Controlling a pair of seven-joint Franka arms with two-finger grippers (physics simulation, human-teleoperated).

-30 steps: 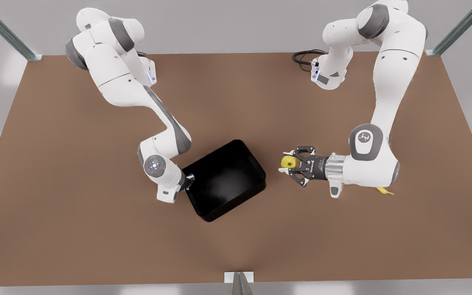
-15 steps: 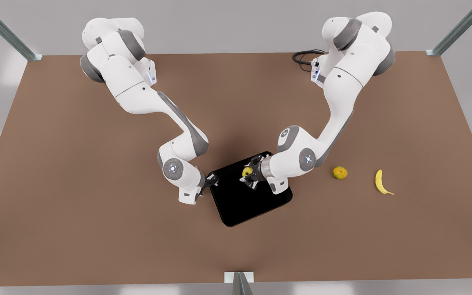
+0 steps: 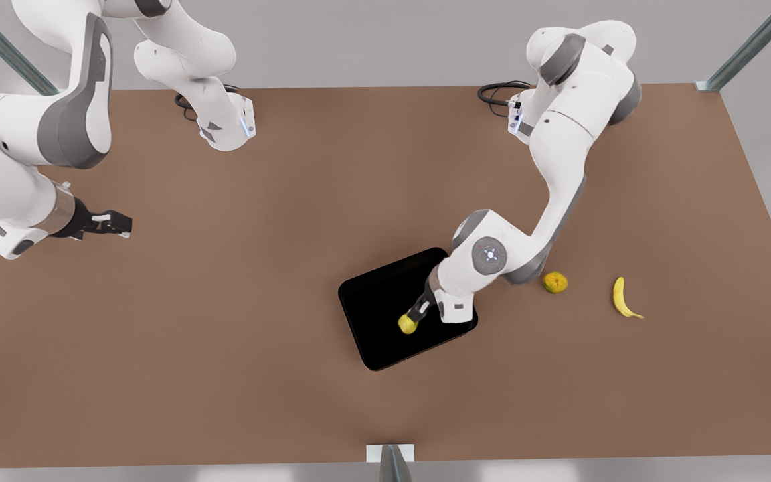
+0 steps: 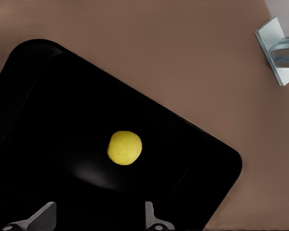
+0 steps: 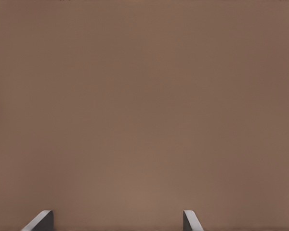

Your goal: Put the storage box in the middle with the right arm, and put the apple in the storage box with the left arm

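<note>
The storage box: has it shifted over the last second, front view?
Yes. The storage box has slid toward the front view's right, closer to the orange and banana, and a little nearer the camera-side table edge bracket.

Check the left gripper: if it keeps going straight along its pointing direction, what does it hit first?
Most likely the apple. The left gripper points down into the storage box, fingers open, with the apple lying beyond the gap between them in the left wrist view. Depth is unclear; if it misses, the box floor is next.
</note>
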